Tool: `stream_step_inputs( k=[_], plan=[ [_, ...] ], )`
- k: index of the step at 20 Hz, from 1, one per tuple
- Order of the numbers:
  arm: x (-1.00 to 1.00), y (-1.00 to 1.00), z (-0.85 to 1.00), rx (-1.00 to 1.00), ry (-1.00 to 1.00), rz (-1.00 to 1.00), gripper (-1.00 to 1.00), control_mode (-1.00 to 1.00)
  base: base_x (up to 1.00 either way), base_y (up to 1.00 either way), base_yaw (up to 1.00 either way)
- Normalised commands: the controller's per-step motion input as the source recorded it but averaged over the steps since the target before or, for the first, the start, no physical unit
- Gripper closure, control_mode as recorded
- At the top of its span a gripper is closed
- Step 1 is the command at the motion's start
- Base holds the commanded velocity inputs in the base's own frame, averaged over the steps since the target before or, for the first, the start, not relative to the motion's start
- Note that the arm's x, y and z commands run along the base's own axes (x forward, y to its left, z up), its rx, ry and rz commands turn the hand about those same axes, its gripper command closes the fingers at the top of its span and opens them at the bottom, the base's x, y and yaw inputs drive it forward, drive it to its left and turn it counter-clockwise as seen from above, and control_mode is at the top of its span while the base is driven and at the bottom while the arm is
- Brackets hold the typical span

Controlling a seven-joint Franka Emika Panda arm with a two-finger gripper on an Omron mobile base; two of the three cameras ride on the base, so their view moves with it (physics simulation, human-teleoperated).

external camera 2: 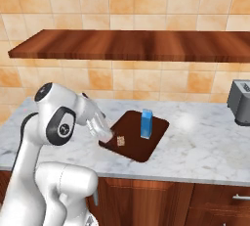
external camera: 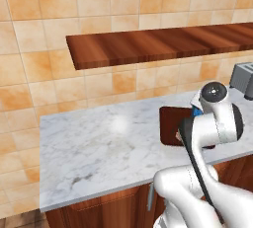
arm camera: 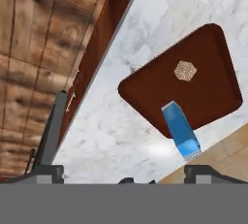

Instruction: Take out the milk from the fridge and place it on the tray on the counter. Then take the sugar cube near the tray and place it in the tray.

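Pincer (arm camera: 123, 172) wide open, empty, above tray (external camera 2: 132, 146). Sugar cube (external camera 2: 120, 141) in tray near milk (external camera 2: 146, 124): you'd find it light, crumbly; pinch flat sides gently.

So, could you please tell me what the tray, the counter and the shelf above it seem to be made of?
The flat dark brown square tray looks like matte plastic or stained wood: uniform colour, no grain visible. The white-grey veined counter appears to be polished marble, with grey veins and a soft highlight. The reddish-brown wall shelf looks like varnished wood, with streaky grain along its length.
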Motion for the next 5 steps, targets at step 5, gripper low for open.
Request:
stream_step_inputs(
  k=[5],
  plan=[
    [-0.95, 0.20, 1.00, 0.09, 0.11, 0.00, -1.00, -1.00, 0.00, 0.00, 0.00]
  ],
)
